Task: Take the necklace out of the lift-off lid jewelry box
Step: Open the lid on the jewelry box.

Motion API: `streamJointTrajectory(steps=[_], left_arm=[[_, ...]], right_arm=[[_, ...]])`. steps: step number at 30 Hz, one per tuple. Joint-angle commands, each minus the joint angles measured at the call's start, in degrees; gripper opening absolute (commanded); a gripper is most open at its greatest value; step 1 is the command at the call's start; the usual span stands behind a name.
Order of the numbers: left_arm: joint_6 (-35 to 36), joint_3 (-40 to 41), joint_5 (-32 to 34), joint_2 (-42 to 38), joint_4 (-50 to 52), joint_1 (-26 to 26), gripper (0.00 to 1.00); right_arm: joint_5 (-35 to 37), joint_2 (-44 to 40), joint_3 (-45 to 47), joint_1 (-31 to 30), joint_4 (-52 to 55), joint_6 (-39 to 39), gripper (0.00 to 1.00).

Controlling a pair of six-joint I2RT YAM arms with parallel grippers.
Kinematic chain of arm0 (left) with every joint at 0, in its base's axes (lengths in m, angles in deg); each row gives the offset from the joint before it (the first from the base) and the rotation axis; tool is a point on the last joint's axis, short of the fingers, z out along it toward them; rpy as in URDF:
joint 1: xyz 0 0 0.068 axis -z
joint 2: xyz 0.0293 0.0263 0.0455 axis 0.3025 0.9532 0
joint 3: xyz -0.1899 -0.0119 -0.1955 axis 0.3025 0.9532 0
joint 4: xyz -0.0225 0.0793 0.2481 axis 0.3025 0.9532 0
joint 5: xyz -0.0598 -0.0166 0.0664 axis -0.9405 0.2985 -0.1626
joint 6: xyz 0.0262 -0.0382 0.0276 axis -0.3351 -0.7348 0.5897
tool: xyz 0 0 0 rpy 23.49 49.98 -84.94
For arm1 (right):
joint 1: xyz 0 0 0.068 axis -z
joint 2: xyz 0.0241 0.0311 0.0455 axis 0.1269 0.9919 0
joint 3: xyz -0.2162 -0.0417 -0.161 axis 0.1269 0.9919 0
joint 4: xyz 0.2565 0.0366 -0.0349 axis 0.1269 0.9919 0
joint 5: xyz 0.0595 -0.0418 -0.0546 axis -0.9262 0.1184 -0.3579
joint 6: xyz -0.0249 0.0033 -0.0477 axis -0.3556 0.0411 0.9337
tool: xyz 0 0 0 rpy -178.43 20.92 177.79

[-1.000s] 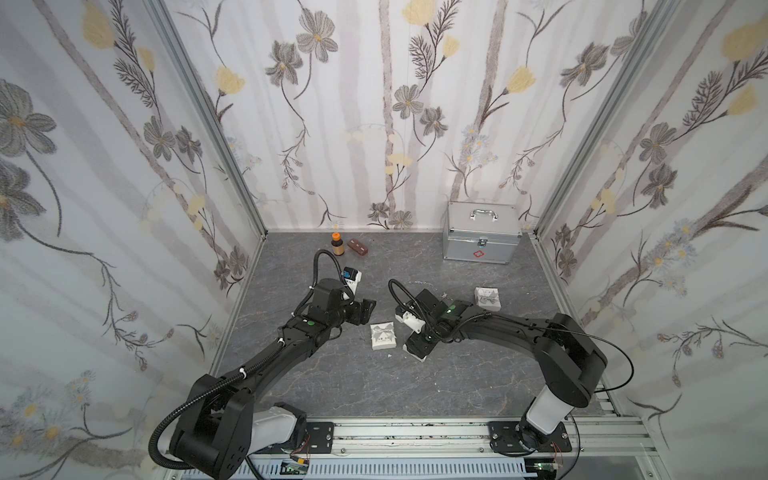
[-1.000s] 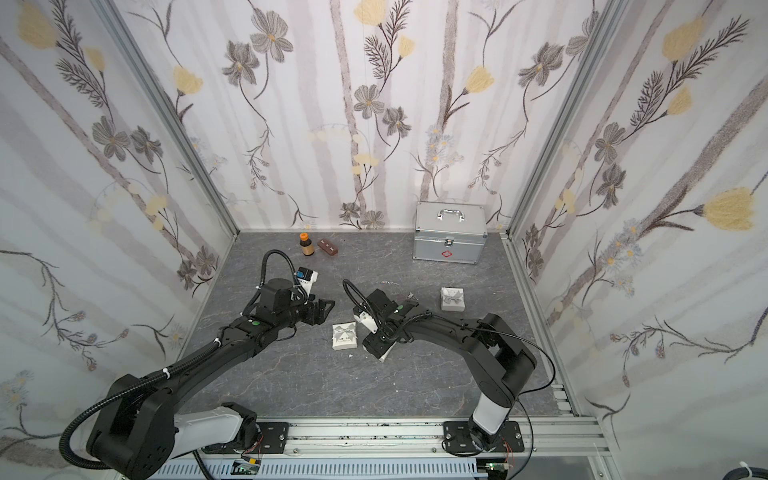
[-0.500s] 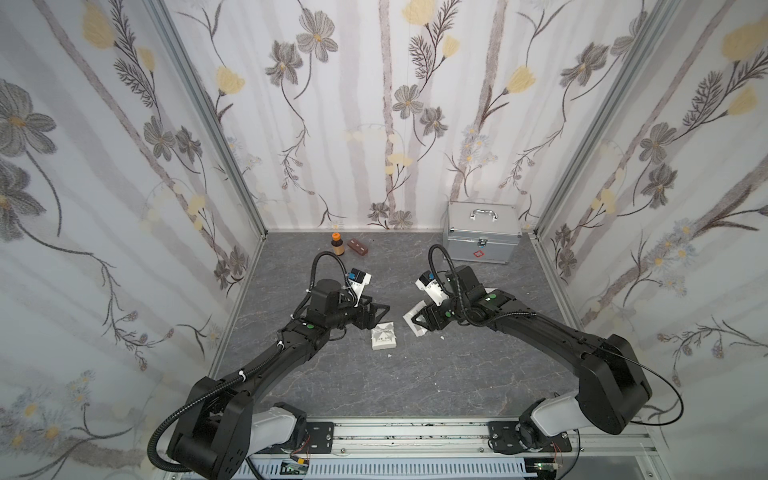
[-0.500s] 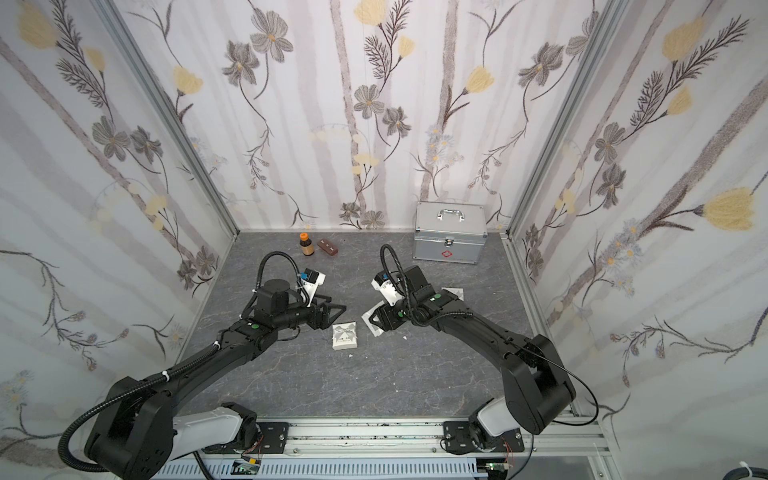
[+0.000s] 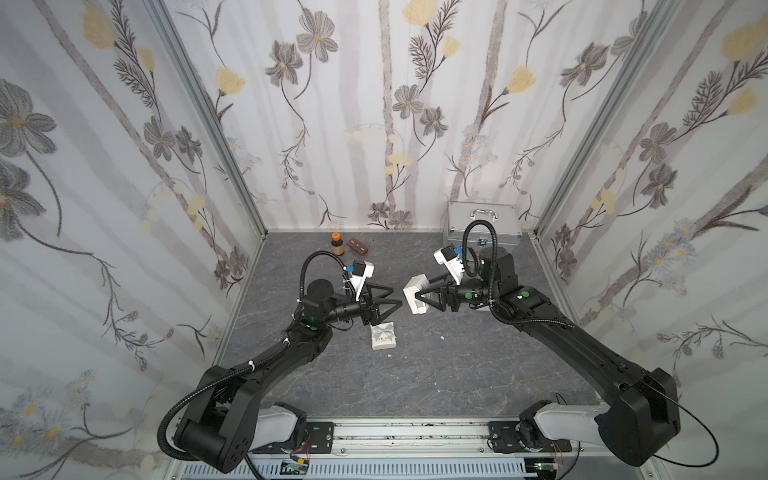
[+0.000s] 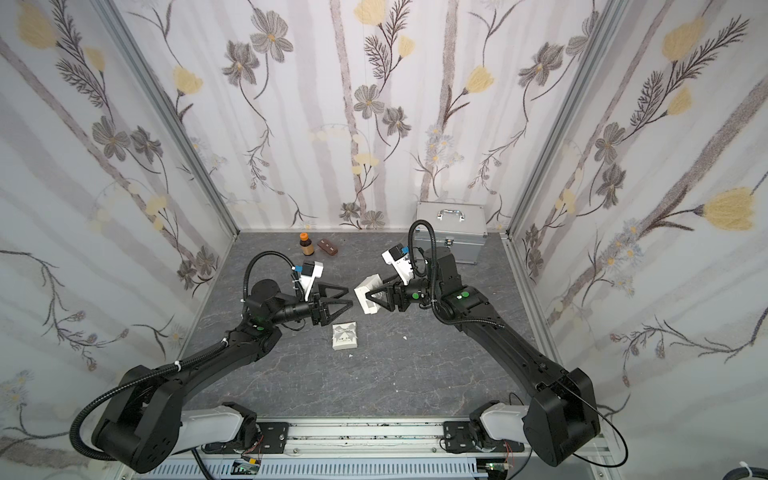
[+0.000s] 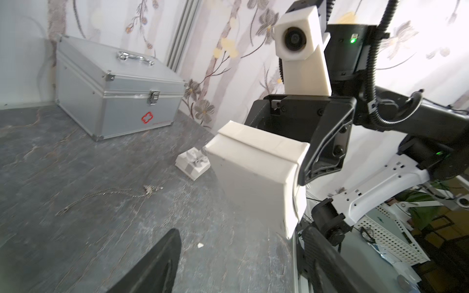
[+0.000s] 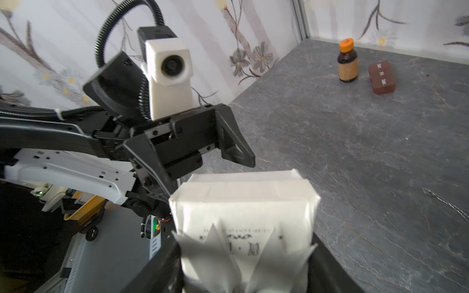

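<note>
Right gripper [image 5: 420,293] clasps the white jewelry box [image 5: 412,286] aloft; left gripper [image 5: 397,296] faces it, jaws spread; necklace [image 7: 106,194] lies on the table [image 5: 415,374].

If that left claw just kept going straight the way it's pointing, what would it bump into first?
Most likely the white box gripped by the right gripper, directly ahead of the open left gripper; exact height alignment is hard to judge.

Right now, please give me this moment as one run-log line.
right gripper: shut on box, in air | left gripper: open, empty, facing box | necklace: on table, outside box | lid: on box
</note>
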Motion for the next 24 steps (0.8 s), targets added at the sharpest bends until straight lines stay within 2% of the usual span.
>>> streamJointTrajectory(steps=[1, 2, 5, 12, 17, 24], left_arm=[[-14.5, -1.3, -4.5, 3.4, -24.2, 0.1, 0.78], [-17.6, -1.8, -4.6, 4.9, -28.7, 0.1, 0.78], [-21.1, -5.8, -5.5, 8.5, -29.4, 1.6, 0.79], [-18.0, -7.5, -7.6, 8.2, -29.4, 5.0, 0.79], [-15.3, -5.7, -7.8, 4.8, -29.4, 5.5, 0.79], [-14.3, -5.5, -7.9, 4.4, -29.4, 6.1, 0.81]], right_arm=[[-8.5, -1.1, -0.4, 0.4, -8.7, -4.1, 0.61], [-9.3, -1.5, -0.5, 0.3, -9.7, -4.7, 0.61], [-11.3, -2.4, 0.2, 0.4, -13.2, -6.7, 0.6], [-11.6, -3.6, 1.2, 0.5, -15.2, -7.9, 0.6], [-12.2, -4.3, 1.4, 0.7, -17.1, -9.4, 0.6], [-13.3, -4.6, 1.4, 0.8, -18.2, -10.4, 0.6]])
